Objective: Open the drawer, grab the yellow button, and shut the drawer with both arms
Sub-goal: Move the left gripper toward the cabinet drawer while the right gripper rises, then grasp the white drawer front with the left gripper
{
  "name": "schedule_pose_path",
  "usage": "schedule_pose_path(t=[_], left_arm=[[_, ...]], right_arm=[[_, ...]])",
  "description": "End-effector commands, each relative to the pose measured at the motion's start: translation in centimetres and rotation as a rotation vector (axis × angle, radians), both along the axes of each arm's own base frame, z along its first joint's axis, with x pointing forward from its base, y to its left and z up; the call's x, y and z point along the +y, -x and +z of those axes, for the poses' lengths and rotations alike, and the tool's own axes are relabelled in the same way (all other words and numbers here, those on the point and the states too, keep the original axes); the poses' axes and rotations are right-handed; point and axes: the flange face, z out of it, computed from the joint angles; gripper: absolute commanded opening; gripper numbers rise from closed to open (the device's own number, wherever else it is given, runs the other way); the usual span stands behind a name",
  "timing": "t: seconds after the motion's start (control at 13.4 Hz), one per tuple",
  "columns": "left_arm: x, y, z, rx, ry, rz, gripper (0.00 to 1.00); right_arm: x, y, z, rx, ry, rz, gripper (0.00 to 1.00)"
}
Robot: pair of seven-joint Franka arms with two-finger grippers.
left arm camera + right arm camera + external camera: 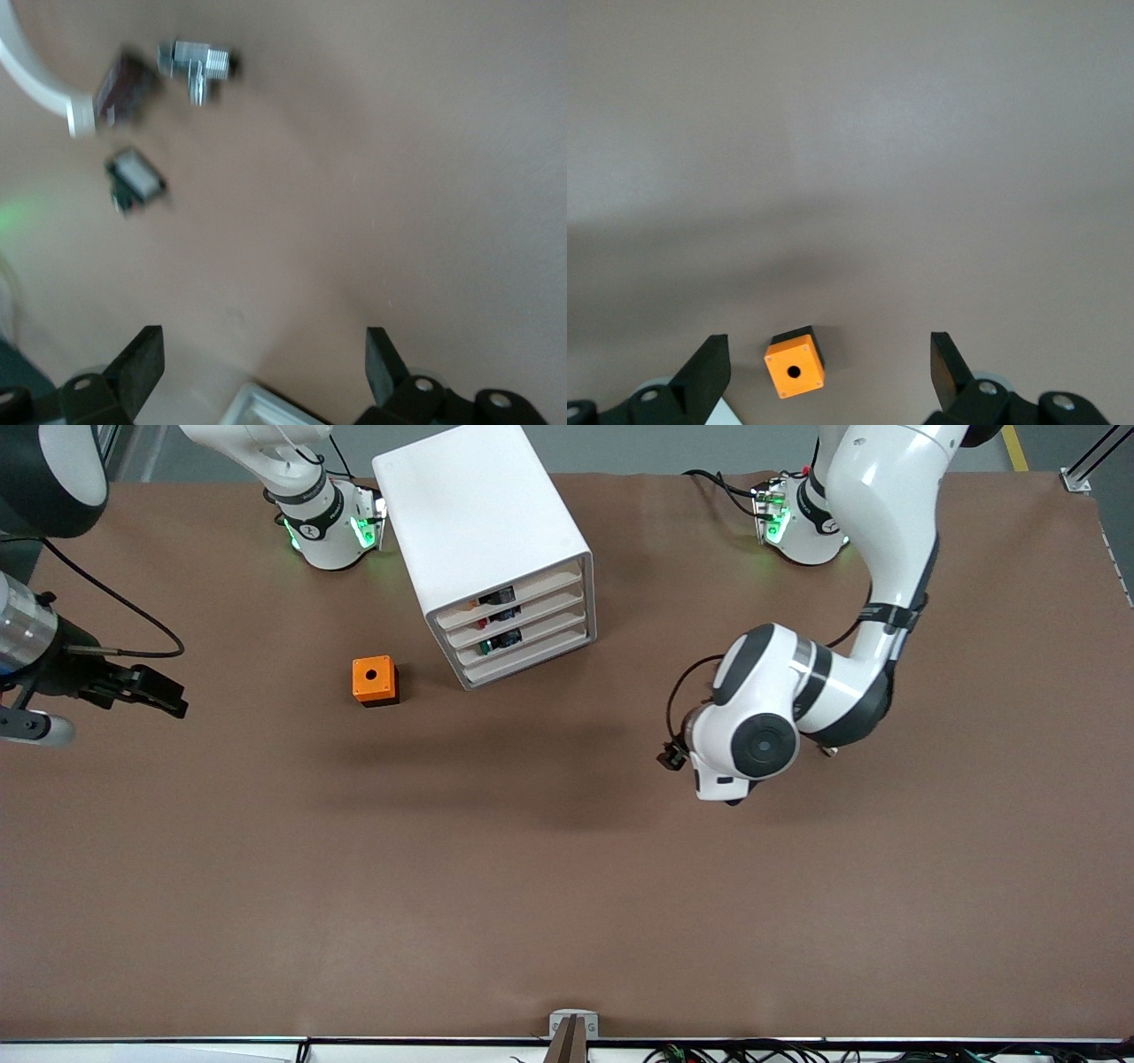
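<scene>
Left gripper (pixel 261 341): fingers spread wide and holding nothing. It hangs over bare tabletop (pixel 532 886), at about 4 o'clock from the cabinet (pixel 478 522) in the front view.

Right gripper (pixel 159 691): also wide open and empty. It sits over the tabletop at about 9 o'clock from the orange box (pixel 375 680), and its wrist camera frames that box between the fingers.

Judgement: neither gripper has hold of anything. Both stand clear of the cabinet, so the opening step is not yet begun.

The drawer (pixel 512 599) is the top one of four and sits flush with the other fronts, so it is shut. The cabinet is turned so its fronts face about 5 o'clock, toward the left arm's reach. That probably suits a pull from that arm.

The button cannot be picked out. Small dark parts show through the gaps above the upper fronts, and it is likely among them.

Near the left gripper, a metal fitting (pixel 197 64) and a black switch with a white face (pixel 135 177) lie on the tabletop. Neither is the target.

Writing: none can be read on the cabinet, the box or the arms. Green lights glow at both bases.
</scene>
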Motion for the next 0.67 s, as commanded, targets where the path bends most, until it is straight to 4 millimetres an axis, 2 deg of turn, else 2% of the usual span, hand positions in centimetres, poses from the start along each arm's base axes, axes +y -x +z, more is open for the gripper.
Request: schedule_pose_path(t=[0.0,0.22,0.37,0.45,0.6], left_arm=[[-4.1,2.1,0.3,0.074,-0.031,0.177,1.00],[-6.9,4.2,-0.8,0.214,-0.085,0.412,1.00],[-7.7,5.2,-2.0,0.361,-0.111,0.537,1.00],[-7.8,5.8,-2.4,0.429,-0.145,0.564,0.99],[-8.4,6.9,-2.5,0.552,-0.198,0.623,0.99]], right_arm=[[3.8,0.2,-0.3,0.007,-0.009,-0.151,1.00],[7.6,0.8,-0.2,0.022,-0.043,-0.305,1.00],[10.1,1.3,-0.1,0.057,-0.086,-0.482,1.00],[10.6,1.4,0.0,0.071,-0.112,-0.577,1.00],[11.6,1.6,0.1,0.093,-0.131,-0.661,1.00]])
